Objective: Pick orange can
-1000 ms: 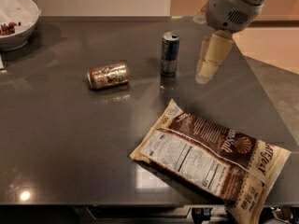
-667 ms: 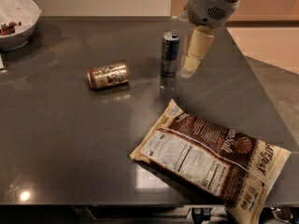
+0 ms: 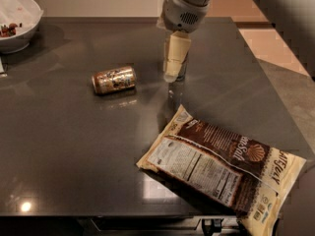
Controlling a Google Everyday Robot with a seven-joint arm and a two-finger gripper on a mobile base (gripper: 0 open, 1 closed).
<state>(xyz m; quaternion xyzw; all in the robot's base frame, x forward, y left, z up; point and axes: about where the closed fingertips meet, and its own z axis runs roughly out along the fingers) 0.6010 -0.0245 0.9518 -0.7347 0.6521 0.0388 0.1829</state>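
The orange can (image 3: 114, 79) lies on its side on the dark table (image 3: 74, 146), left of centre, orange-brown and gold with a silver end facing left. My gripper (image 3: 173, 72) hangs from the arm at the top of the view, to the right of the orange can and apart from it, well above the table. It stands in front of the slim blue-and-silver can (image 3: 182, 73) and hides most of it.
A large brown and cream snack bag (image 3: 221, 166) lies at the front right, overhanging the table's front edge. A white bowl (image 3: 17, 33) with some food in it stands at the far left corner. The table's right edge borders a lighter floor.
My gripper has moved left, from the right of the blue-and-silver can to in front of it, closer to the orange can. The cans and the bag have not moved.
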